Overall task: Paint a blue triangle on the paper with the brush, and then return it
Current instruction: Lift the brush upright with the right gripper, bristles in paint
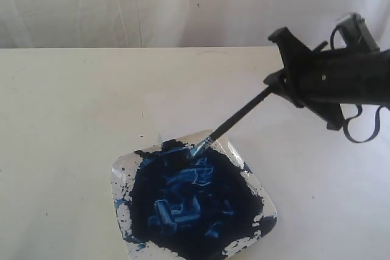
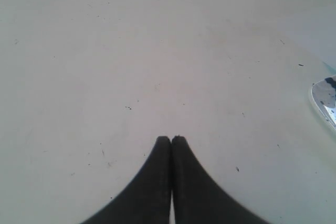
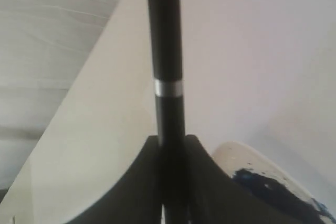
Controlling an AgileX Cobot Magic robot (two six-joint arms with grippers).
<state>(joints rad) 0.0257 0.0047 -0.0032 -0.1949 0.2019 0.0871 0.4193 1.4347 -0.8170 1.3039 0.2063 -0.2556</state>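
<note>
My right gripper (image 1: 271, 83) is shut on the handle of the black brush (image 1: 237, 117), which slants down to the left. Its bristle tip (image 1: 198, 148) rests in the blue paint at the far edge of the square white plate (image 1: 122, 168). In the right wrist view the brush (image 3: 165, 51) runs straight out from between the fingers of the right gripper (image 3: 170, 137), with a silver band on it. The paper (image 1: 183, 108) is a faintly paler patch beyond the plate; its edges barely show. No blue triangle shows on it. My left gripper (image 2: 171, 138) is shut and empty over bare table.
The plate's corner (image 2: 325, 100) shows at the edge of the left wrist view, and its rim (image 3: 236, 156) sits beside the right fingers. A white curtain (image 1: 122, 4) hangs behind the table's far edge.
</note>
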